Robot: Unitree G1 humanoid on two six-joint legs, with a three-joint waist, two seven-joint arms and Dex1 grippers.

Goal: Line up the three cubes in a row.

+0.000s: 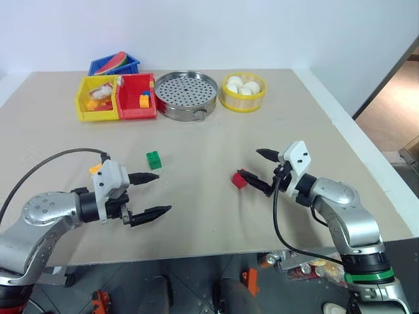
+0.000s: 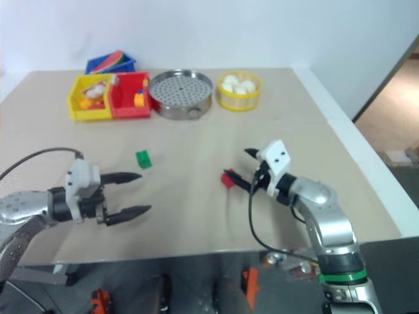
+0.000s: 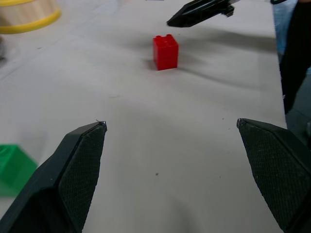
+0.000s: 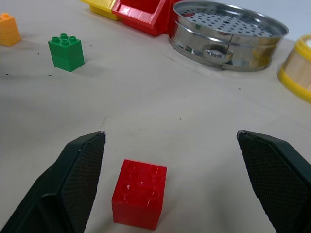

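Cubes are not lined up: red cube (image 1: 239, 180) sits mid-table, green cube (image 1: 153, 159) well apart to its left and a bit farther back, orange cube (image 4: 8, 30) beyond the green one toward the table's left side, mostly hidden behind the left wrist in the head views. Right gripper (image 1: 262, 171) is spread wide and holds nothing; it points roughly level at the red cube, which sits on the table (image 1: 216, 137) just in front of the gap between its fingers, nearer one finger (image 4: 73, 179), with no visible contact in the wrist view. Left gripper (image 1: 152, 193) is also wide and holds nothing, hovering over bare table, aimed toward the red cube; green cube lies just beside and behind its upper finger (image 1: 144, 176), not touching. Along the back edge: yellow bin (image 1: 98, 98) and red bin (image 1: 137, 95) side by side with small toys inside, blue bin (image 1: 114, 64) behind them, round perforated steel tray (image 1: 186, 95) to their right, then a yellow-rimmed basket (image 1: 243, 92) with white round items.
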